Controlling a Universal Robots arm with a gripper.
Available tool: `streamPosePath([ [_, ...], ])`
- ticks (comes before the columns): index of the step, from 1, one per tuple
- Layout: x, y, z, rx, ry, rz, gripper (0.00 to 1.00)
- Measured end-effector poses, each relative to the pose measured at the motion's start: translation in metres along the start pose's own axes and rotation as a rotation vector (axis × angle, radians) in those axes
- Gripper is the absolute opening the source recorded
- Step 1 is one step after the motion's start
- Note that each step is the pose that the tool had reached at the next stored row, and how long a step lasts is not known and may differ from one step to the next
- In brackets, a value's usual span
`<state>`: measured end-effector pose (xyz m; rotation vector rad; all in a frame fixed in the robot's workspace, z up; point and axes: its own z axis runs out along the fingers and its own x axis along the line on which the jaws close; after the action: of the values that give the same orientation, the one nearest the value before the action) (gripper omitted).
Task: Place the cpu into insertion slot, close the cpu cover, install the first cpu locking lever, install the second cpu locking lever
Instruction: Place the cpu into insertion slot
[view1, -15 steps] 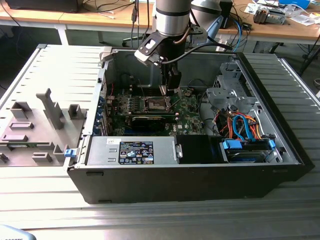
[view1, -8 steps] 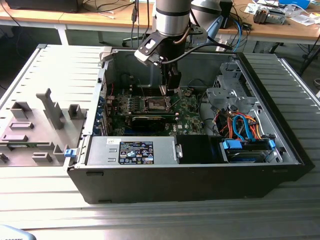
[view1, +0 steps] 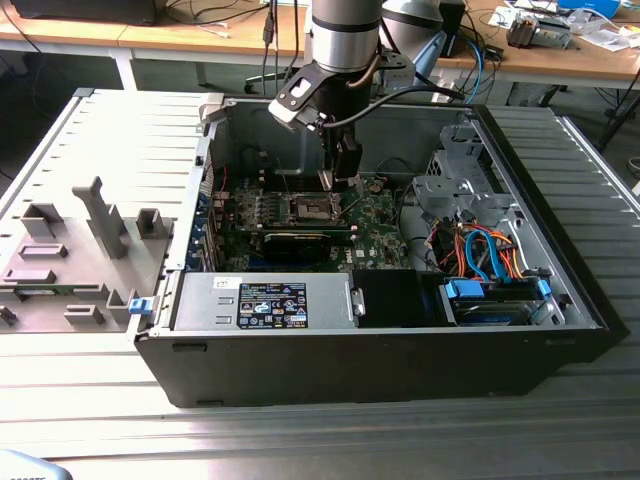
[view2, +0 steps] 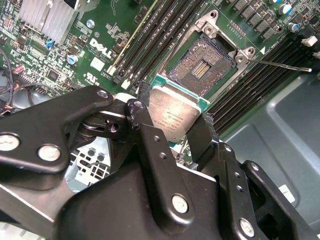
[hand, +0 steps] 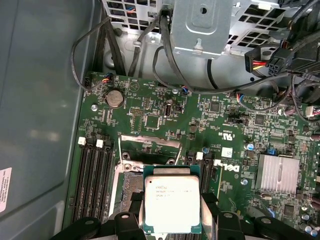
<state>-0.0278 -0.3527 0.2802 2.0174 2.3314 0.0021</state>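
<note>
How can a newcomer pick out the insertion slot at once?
Look inside the open computer case, on the green circuit board. The insertion slot lies between rows of long black slots, near the cpu held in the jaws. It alone is square, with a dark centre and silvery rim.

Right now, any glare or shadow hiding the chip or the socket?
Second wrist view: mild sheen on the chip, socket evenly lit, contacts visible. First wrist view: chip face bright and pale, soft reflection on the case wall. Exterior view: socket looks dim inside the case.
</note>
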Motion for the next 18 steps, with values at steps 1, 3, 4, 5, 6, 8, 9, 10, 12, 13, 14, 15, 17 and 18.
streamPosePath([
  [1,0.0000,0.0000,0.0000,0.0001,-0.0001,0.002,0.54],
  [3,0.0000,0.0000,0.0000,0.0003,-0.0001,0.004,0.54],
  [4,0.0000,0.0000,0.0000,0.0002,-0.0001,0.005,0.54],
  [5,0.0000,0.0000,0.0000,0.0001,-0.0002,0.005,0.54],
  [6,0.0000,0.0000,0.0000,0.0002,-0.0002,0.006,0.54],
  [8,0.0000,0.0000,0.0000,0.0003,-0.0002,0.007,0.54],
  [9,0.0000,0.0000,0.0000,0.0003,-0.0002,0.007,0.54],
  [10,0.0000,0.0000,0.0000,0.0003,-0.0003,0.007,0.54],
  [12,0.0000,0.0000,0.0000,0.0003,-0.0003,0.008,0.54],
  [13,0.0000,0.0000,0.0000,0.0004,-0.0003,0.009,0.54],
  [14,0.0000,0.0000,0.0000,0.0004,-0.0003,0.009,0.54],
  [15,0.0000,0.0000,0.0000,0.0004,-0.0004,0.010,0.54],
  [17,0.0000,0.0000,0.0000,0.0004,-0.0004,0.010,0.54],
  [18,0.0000,0.0000,0.0000,0.0005,-0.0004,0.011,0.54],
])
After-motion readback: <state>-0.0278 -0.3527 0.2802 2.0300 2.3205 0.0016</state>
